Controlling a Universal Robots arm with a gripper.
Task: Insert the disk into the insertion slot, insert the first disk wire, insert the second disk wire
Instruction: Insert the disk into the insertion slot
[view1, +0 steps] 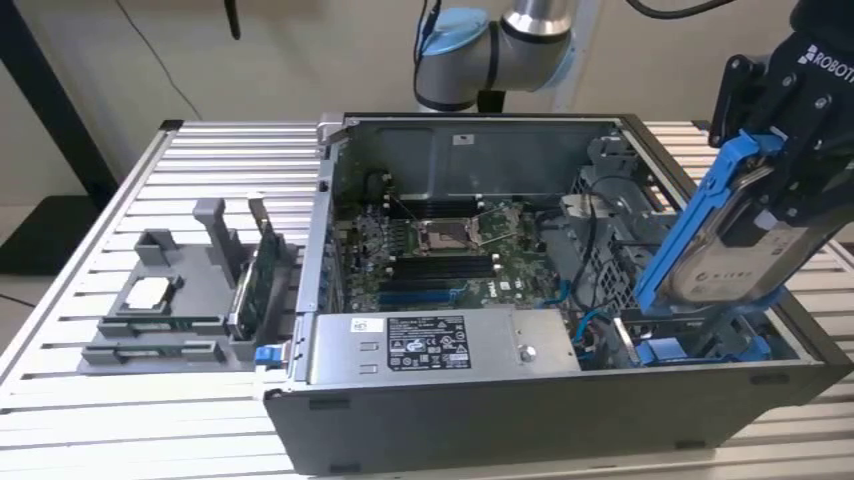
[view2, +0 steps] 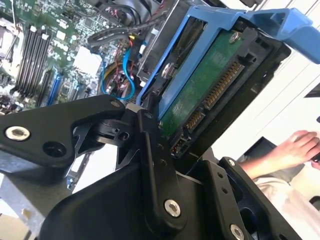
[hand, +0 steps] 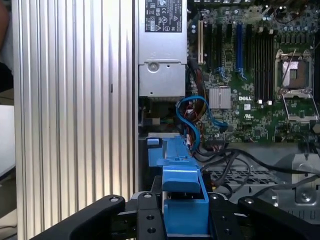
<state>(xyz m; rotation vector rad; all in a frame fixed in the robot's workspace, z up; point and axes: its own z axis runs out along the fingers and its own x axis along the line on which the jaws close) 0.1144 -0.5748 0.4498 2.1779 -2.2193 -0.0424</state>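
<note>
My claw (view1: 777, 185) is clamped on the disk (view1: 727, 255), with fingers (hand: 222, 220) pinching its blue carrier from both sides. The disk hangs nearly upright over the case (view1: 534, 410), with its lower end close to the slot (view1: 667, 325). I can't tell from here whether it has entered.

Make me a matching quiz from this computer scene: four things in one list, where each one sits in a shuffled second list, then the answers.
1. disk
2. power supply
3. grey holder
4. motherboard

A. on the slatted table, outside the case
B. flat on the case's floor
C. gripped in the claw, nearly upright
D. against the case's near wall, exterior view

Pairs: 1-C, 2-D, 3-A, 4-B
</note>
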